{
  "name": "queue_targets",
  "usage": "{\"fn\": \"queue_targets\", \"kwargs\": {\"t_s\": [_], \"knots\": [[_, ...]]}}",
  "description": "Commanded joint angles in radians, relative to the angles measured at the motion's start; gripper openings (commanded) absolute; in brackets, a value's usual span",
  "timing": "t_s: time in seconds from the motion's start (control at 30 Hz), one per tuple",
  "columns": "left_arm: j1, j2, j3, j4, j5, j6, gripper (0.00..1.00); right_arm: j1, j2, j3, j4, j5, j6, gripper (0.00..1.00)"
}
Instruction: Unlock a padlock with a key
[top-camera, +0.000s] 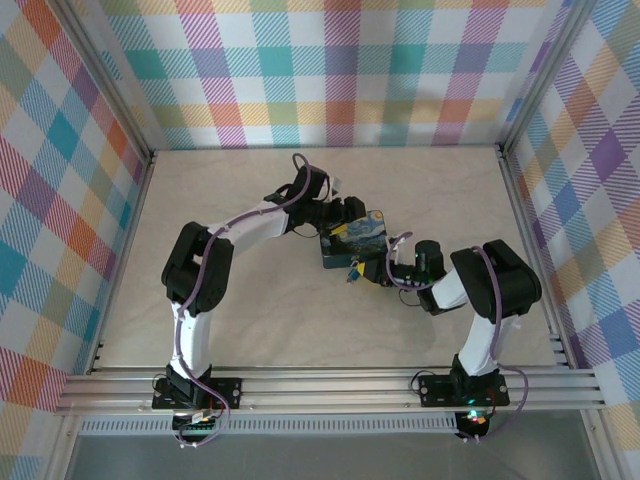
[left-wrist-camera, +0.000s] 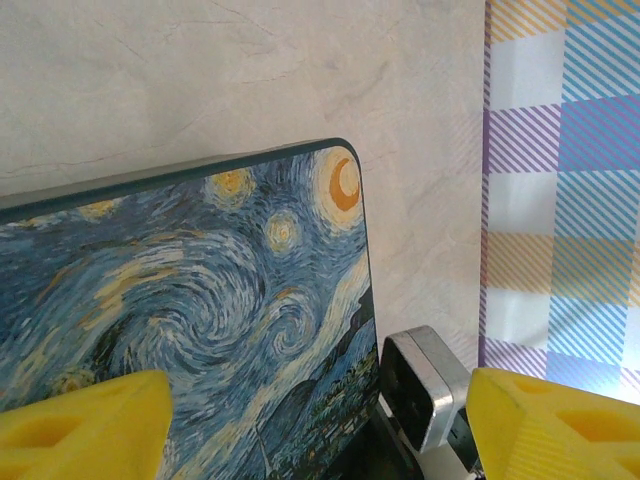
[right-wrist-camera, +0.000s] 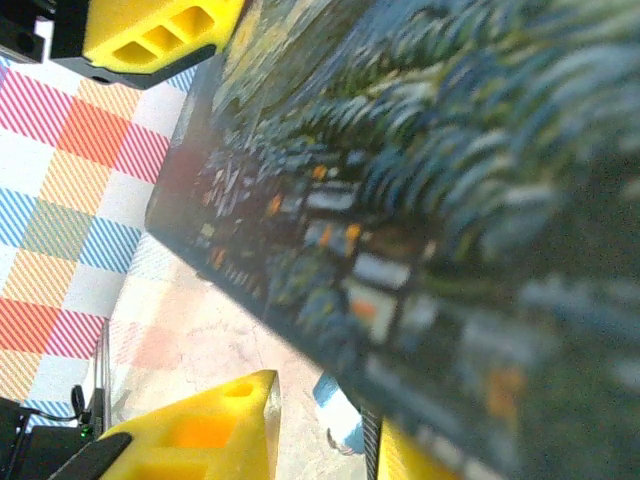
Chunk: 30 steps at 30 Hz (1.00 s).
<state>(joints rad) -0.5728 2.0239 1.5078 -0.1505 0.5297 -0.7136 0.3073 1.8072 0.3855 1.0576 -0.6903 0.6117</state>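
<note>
Seemingly the padlock (right-wrist-camera: 340, 412) (a blurred blue speck) lay between the right gripper (right-wrist-camera: 326, 422)'s jaws, grip uncertain; the left gripper (left-wrist-camera: 320, 388)'s jaws stood open over the tin (left-wrist-camera: 200, 290)'s far side.

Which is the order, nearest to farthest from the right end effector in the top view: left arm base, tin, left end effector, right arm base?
From the right end effector:
1. Tin, right beside it, just beyond.
2. Left end effector, at the tin's far side.
3. Right arm base, near edge, right.
4. Left arm base, near edge, left.
</note>
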Motion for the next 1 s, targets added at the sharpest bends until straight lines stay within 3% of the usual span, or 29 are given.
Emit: {"fn": "queue_targets", "kwargs": {"t_s": [0.0, 0.23, 0.8, 0.97], "knots": [[0.010, -0.002, -0.046, -0.080, -0.041, -0.002, 0.78, 0.007, -0.031, -0.017, 0.017, 0.002, -0.022, 0.38], [0.012, -0.001, -0.050, -0.072, -0.039, -0.009, 0.78, 0.032, 0.008, -0.011, 0.056, 0.032, -0.006, 0.48], [0.011, 0.000, -0.050, -0.068, -0.039, -0.014, 0.78, 0.064, 0.095, 0.045, 0.060, 0.050, 0.003, 0.43], [0.013, 0.003, -0.051, -0.069, -0.042, -0.017, 0.78, 0.068, 0.125, 0.026, 0.178, 0.039, 0.042, 0.44]]}}
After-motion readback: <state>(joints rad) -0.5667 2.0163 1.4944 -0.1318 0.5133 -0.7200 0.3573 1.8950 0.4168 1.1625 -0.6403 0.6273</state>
